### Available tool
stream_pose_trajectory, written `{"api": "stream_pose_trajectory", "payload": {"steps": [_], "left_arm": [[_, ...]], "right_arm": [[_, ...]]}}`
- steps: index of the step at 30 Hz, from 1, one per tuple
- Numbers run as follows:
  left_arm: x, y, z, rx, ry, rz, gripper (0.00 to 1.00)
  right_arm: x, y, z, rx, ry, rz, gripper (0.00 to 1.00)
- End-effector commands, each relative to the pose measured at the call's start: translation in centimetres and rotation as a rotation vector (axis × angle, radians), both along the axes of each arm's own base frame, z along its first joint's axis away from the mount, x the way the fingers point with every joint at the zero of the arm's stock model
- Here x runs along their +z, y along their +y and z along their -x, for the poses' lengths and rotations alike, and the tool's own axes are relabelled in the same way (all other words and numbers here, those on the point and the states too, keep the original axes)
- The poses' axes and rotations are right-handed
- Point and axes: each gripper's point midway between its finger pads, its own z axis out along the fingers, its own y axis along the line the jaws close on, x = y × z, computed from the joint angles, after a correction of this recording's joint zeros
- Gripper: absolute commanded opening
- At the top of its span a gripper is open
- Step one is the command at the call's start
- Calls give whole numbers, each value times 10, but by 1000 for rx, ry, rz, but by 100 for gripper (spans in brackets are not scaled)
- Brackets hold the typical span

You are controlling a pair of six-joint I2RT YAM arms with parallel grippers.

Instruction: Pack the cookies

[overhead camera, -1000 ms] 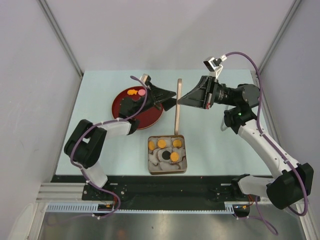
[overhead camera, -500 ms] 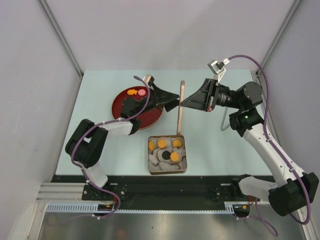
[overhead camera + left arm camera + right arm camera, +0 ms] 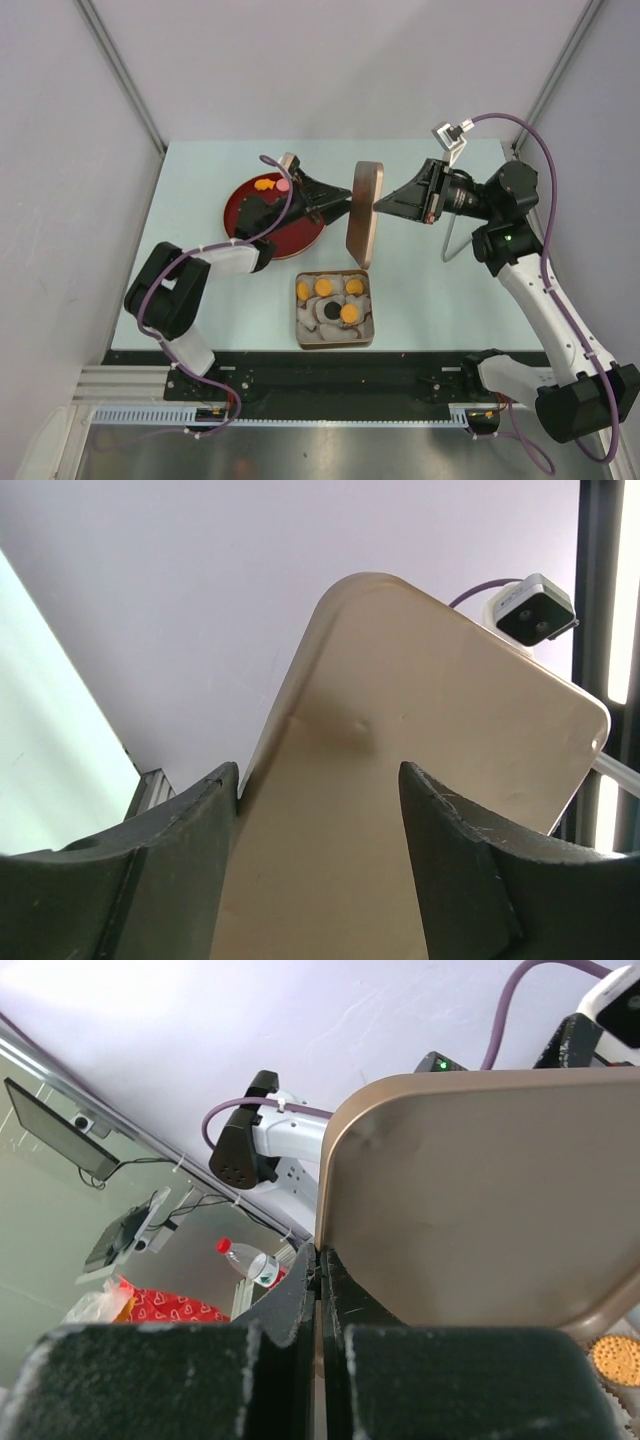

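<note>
An open tan tin box (image 3: 334, 343) near the front holds several orange cookies (image 3: 324, 288) and a dark brown one (image 3: 329, 312) in white paper cups. A red plate (image 3: 296, 236) carries an orange cookie (image 3: 264, 185) and a pink cookie (image 3: 283, 185). My right gripper (image 3: 378, 207) is shut on the edge of the tan lid (image 3: 365, 215), held upright above the table. The right wrist view shows that lid (image 3: 480, 1190) clamped in the right gripper (image 3: 320, 1256). My left gripper (image 3: 345, 205) is open beside the lid's other face. In the left wrist view the lid (image 3: 420, 730) fills the gap of the left gripper (image 3: 318, 770).
The left arm stretches over the red plate. The box sits just below the raised lid. Grey walls enclose the pale table (image 3: 200, 190) on three sides. One orange cookie (image 3: 612, 1357) shows at the lower right of the right wrist view.
The lid has turned from edge-on to showing its broad face. The right gripper has drawn back to the right with it. The left gripper has stayed close to the lid.
</note>
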Motion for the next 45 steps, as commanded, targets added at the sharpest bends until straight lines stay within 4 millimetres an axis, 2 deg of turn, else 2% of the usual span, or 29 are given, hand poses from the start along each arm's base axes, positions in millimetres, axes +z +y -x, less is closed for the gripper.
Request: {"api": "stream_pose_trajectory", "payload": {"steps": [1,11,21,26,32,40,43,45], "left_arm": [[106,41,83,-35,-528,278,67],[106,50,86,-14,-532,275,58],[120,61,100,-2,-574,294,54],[130,69,111,3,-610,308,53],[137,74,115,8,-628,317,50],[138,74,116,10,-633,319,39],[136,73,113,11,-629,315,31],[136,73,112,13,-629,314,19]], "right_arm": [[-14,-4,-23,-80,35,30,0],[-37,-4,-43,-110,123,65,0],[-62,-11,-62,-170,216,111,0],[-68,-12,-67,-182,246,119,0],[-73,-13,-70,-184,267,124,0],[-75,-14,-72,-182,271,127,0],[-76,-13,-71,-178,269,129,0],[-76,-13,-71,-178,263,131,0]]}}
